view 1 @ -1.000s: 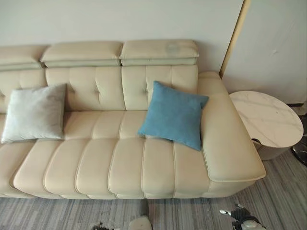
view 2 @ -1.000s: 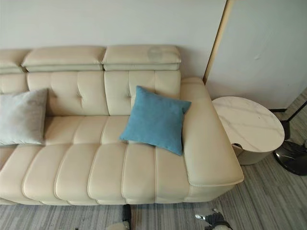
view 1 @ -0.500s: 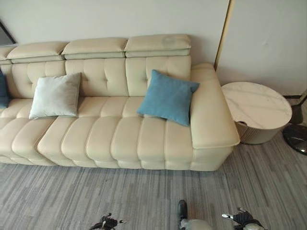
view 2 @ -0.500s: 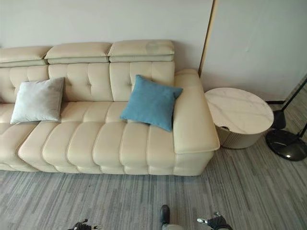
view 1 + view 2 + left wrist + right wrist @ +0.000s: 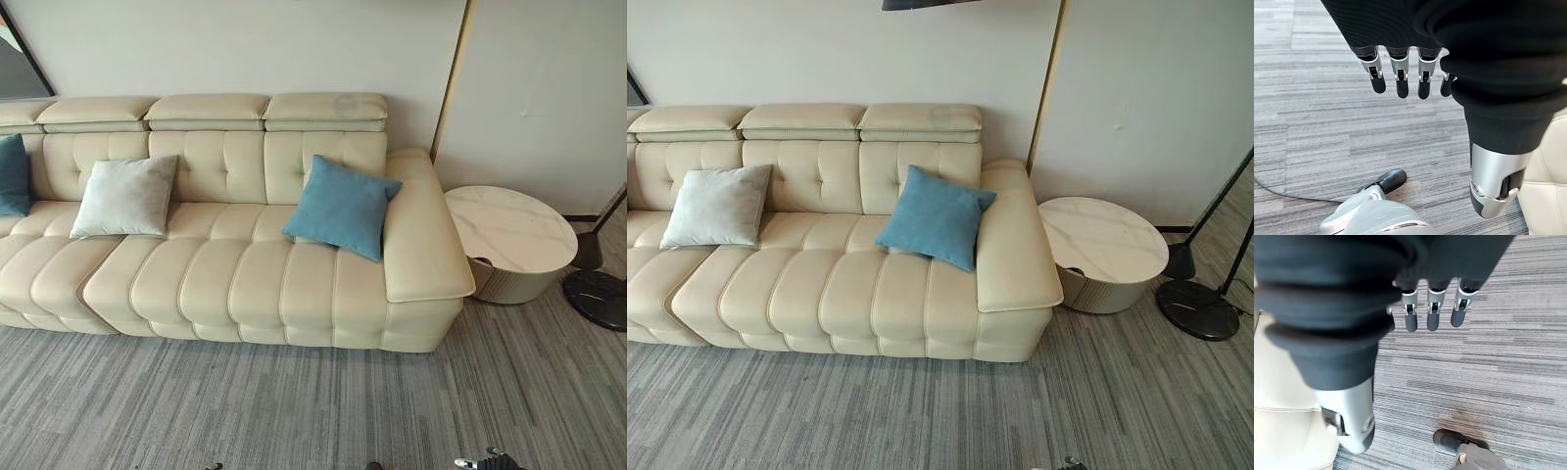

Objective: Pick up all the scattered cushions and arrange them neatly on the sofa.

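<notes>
A blue cushion leans against the backrest at the right end of the cream sofa, beside the armrest. A pale grey cushion leans upright further left. A dark teal cushion shows partly at the far left of the sofa. My left hand hangs over the grey floor with straight fingers and holds nothing. My right hand hangs the same way, open and empty, with the sofa's edge beside it. Both hands are well short of the sofa.
A round marble side table stands right of the armrest. A floor lamp's black base and pole sit further right. A strip of grey striped floor lies between me and the sofa.
The camera has backed away from the sofa, so more floor and the teal cushion at the far left have come into view. The cushions themselves have not moved.
</notes>
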Controlling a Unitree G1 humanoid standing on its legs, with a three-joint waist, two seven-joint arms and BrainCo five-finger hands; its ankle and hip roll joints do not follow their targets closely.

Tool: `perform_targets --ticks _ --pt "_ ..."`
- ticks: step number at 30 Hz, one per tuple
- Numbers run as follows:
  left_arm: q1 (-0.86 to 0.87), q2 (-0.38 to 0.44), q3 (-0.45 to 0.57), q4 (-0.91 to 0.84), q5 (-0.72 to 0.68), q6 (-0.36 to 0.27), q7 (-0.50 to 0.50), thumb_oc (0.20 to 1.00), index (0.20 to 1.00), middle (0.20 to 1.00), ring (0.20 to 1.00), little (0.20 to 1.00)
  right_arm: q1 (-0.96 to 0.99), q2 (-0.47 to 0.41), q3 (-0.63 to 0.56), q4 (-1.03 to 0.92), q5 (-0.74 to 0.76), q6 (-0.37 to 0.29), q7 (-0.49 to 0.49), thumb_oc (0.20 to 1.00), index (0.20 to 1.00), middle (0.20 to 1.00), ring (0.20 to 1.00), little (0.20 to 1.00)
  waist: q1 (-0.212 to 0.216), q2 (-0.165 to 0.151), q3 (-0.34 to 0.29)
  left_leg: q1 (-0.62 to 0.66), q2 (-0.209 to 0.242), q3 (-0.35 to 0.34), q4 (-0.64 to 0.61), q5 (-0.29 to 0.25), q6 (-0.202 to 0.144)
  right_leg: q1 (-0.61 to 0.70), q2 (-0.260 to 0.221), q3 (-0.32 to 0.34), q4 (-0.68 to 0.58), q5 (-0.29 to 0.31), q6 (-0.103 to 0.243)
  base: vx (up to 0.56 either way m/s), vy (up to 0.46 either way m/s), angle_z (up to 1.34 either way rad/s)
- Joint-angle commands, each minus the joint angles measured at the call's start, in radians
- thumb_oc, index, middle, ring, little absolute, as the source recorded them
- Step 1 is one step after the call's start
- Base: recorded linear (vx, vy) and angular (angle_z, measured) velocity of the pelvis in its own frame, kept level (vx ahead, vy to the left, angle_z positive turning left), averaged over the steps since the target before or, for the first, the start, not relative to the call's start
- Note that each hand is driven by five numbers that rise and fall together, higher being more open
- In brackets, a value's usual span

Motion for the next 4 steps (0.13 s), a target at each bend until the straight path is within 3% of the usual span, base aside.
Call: perform_targets --ticks 1,4 --pt "-0.044 0.039 0.039 0.022 0.046 -0.010 -0.002 1.000 1.000 1.000 1.000 1.000 -0.042 0.020 0.028 0.003 -0.011 -0.012 0.000 1.000 1.000 1.000 1.000 1.000 -0.008 -0.049 0.021 0.011 -0.030 -0.032 -0.001 -0.061 0.001 0.079 -0.089 0.010 -0.069 -0.023 0.111 0.01 0.017 -0.05" --pt "-0.041 0.039 0.043 0.027 0.040 -0.007 -0.005 1.000 1.000 1.000 1.000 1.000 -0.042 0.025 0.028 0.005 -0.008 -0.010 0.001 1.000 1.000 1.000 1.000 1.000 -0.006 -0.050 0.023 0.011 -0.031 -0.031 -0.001 -0.061 0.002 0.080 -0.092 0.010 -0.068 -0.022 0.113 0.00 0.000 0.00"
